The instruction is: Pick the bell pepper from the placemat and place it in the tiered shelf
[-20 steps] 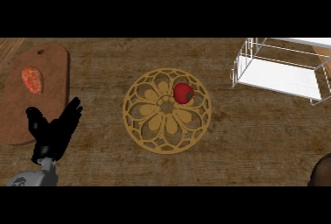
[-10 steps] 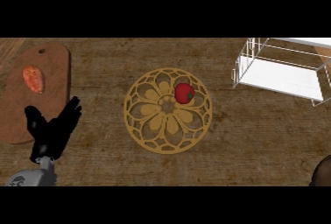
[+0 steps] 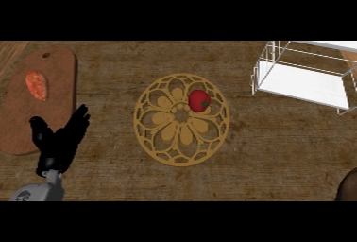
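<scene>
The red bell pepper [image 3: 199,100] lies on the upper right part of the round gold placemat [image 3: 181,119], untouched. It looks small, light, stiff-skinned and smooth, so likely to roll; best taken across its rounded sides. The white wire tiered shelf [image 3: 307,78] stands well right of the placemat. Left of it, the left hand [image 3: 61,142] rests with fingers straight, holding nothing, beside a wooden cutting board [image 3: 38,99] on the worktop [image 3: 279,156]. The right hand's state I cannot tell.

One bell pepper [image 3: 199,100], one placemat [image 3: 159,142], one tiered shelf [image 3: 307,85], one cutting board [image 3: 28,123].
</scene>
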